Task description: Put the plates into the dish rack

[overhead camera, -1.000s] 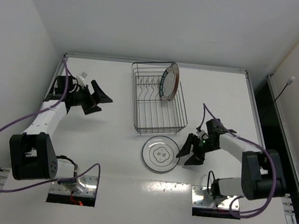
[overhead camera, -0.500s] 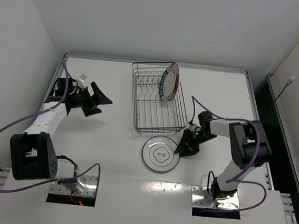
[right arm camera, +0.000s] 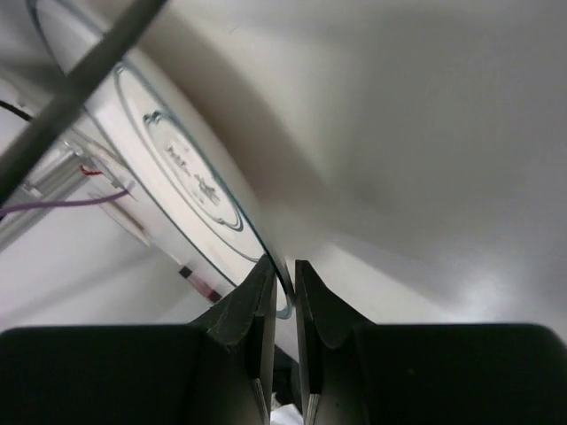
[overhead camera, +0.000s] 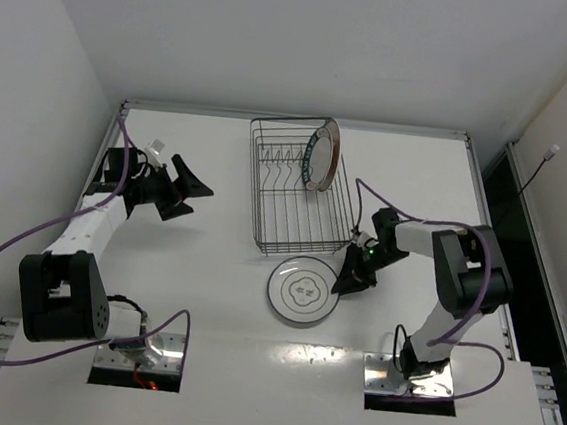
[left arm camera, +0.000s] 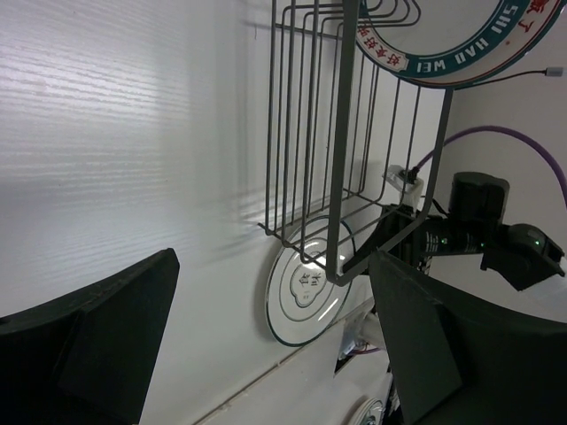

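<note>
The right tool was clamped on the right rim of the thin-ringed plate, which lay just near of the dish rack. The left tool (fingers spread wide, holding nothing) hovered well left. A teal-rimmed plate stood upright at the rack's far end.

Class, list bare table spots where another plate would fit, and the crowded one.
Free: table between left tool and dish rack; the far right corner beyond the rack. Crowded: rack's near corner, where right tool grips the ringed plate.
</note>
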### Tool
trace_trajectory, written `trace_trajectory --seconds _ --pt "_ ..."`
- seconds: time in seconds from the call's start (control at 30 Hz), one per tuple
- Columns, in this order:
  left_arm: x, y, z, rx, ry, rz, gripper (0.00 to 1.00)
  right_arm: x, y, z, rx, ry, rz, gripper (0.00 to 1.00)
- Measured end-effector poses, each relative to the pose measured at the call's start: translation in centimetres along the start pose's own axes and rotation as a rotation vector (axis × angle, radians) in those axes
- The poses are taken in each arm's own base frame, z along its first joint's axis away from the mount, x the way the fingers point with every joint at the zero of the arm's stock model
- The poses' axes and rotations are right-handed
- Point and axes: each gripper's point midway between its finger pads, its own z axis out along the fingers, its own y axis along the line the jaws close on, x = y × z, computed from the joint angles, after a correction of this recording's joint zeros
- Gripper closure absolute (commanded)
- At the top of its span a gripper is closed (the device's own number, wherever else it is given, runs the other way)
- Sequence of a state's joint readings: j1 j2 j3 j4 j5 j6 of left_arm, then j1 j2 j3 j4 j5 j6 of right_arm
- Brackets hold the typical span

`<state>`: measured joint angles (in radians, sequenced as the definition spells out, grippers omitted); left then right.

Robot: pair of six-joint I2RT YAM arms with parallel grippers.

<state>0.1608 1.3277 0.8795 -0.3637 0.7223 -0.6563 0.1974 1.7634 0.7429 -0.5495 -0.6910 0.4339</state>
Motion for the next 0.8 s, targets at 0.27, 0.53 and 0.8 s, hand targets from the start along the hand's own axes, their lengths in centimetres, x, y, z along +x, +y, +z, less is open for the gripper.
trace_trajectory --seconds 0.27,0.53,0.8 --pt "-0.4 -0.6 -0.4 0.007 -0.030 -0.004 0.13 2.5 4.1 -3.6 0.055 -0.099 -0.154 0.99" --pt "-1.8 -2.4 -1.4 0.045 -0.108 0.021 0.13 1.8 11.1 -12.2 0.123 -0.338 -0.337 1.00" --pt "-2.0 -2.5 -1.4 0.046 -0.118 0.015 0.13 -3.8 20.7 -23.7 0.175 -0.691 -0.456 1.00"
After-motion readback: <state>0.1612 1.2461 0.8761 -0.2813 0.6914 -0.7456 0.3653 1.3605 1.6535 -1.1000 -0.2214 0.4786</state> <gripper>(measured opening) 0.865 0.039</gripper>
